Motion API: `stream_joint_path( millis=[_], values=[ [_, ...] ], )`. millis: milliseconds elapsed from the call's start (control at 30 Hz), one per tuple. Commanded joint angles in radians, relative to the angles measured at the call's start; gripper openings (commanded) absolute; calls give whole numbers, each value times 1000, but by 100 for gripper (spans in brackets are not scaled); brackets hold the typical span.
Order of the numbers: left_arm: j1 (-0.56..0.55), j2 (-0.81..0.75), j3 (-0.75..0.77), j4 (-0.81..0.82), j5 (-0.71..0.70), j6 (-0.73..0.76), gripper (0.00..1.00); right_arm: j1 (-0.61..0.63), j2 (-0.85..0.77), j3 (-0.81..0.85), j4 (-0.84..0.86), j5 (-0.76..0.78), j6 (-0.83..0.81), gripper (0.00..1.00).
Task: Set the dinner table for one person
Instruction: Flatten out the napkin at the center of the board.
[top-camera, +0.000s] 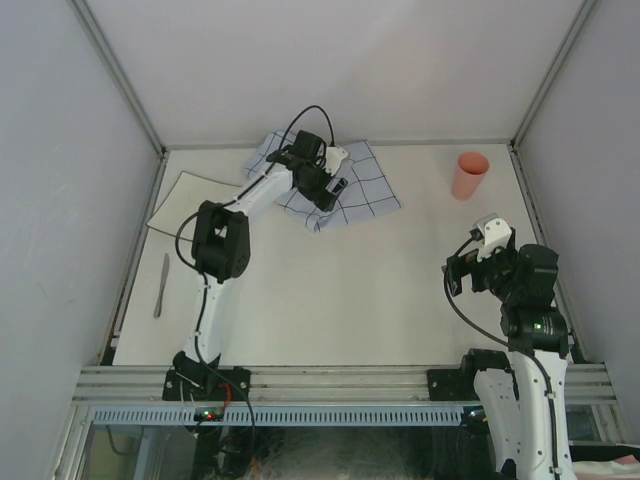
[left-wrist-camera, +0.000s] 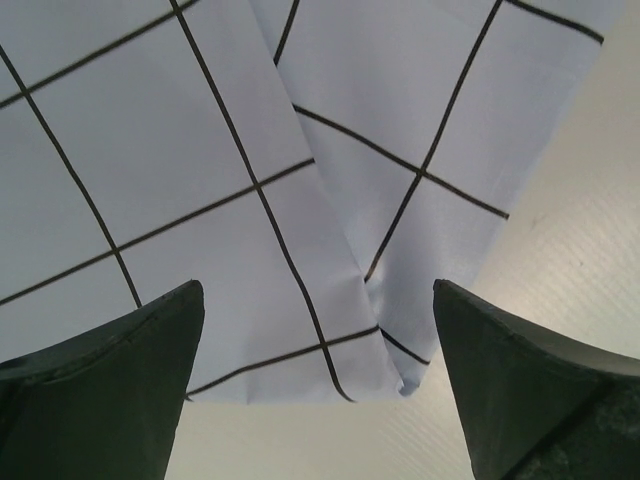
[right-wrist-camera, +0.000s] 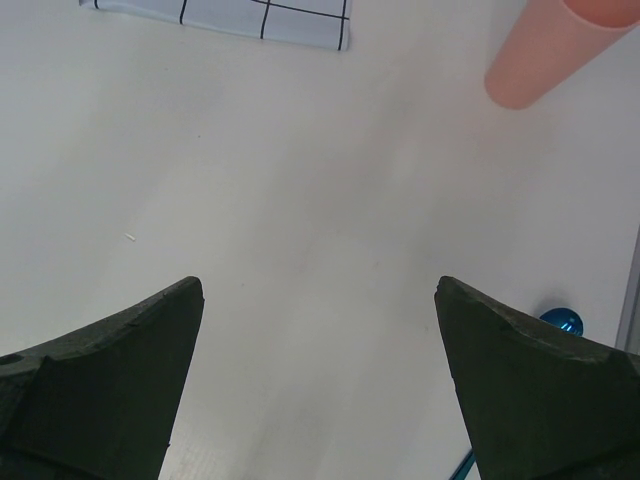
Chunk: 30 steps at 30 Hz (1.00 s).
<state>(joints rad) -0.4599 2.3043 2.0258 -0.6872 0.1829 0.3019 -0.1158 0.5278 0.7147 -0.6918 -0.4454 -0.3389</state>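
Observation:
The dinner table (top-camera: 350, 290) is a flat off-white surface. At its back middle lies a light-blue cloth (top-camera: 345, 185) with a dark grid, partly folded. My left gripper (top-camera: 333, 192) hovers over it, open. In the left wrist view the left gripper (left-wrist-camera: 318, 290) has its jaws wide apart above the folded corner of the cloth (left-wrist-camera: 300, 200), with nothing between them. My right gripper (top-camera: 455, 275) stands open near the right side. Seen from the right wrist, the right gripper (right-wrist-camera: 318, 290) has bare table (right-wrist-camera: 300, 220) and a blue utensil under it.
A pink cup (top-camera: 469, 175) stands at the back right, and it shows in the right wrist view as the pink cup (right-wrist-camera: 545, 50). A cream placemat (top-camera: 195, 200) lies at the back left. A metal utensil (top-camera: 161, 285) lies by the left edge. Grey rails and pale walls border the table.

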Motion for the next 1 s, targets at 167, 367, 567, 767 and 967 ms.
stream_joint_path(
  millis=[167, 367, 567, 767, 967],
  values=[
    [-12, 57, 103, -74, -16, -31, 100, -9, -22, -2, 26, -30, -18, 100],
    [-17, 77, 102, -63, -106, -57, 94, -9, -30, 0, 23, -38, -21, 100],
    [-18, 95, 118, -62, -171, -56, 82, -10, -38, 0, 17, -53, -26, 100],
    [-17, 91, 116, -67, -202, -42, 66, -13, -36, 0, 11, -64, -33, 100],
    [-18, 63, 104, -82, -207, -44, 28, -13, -33, -6, 13, -71, -37, 100]
  ],
)
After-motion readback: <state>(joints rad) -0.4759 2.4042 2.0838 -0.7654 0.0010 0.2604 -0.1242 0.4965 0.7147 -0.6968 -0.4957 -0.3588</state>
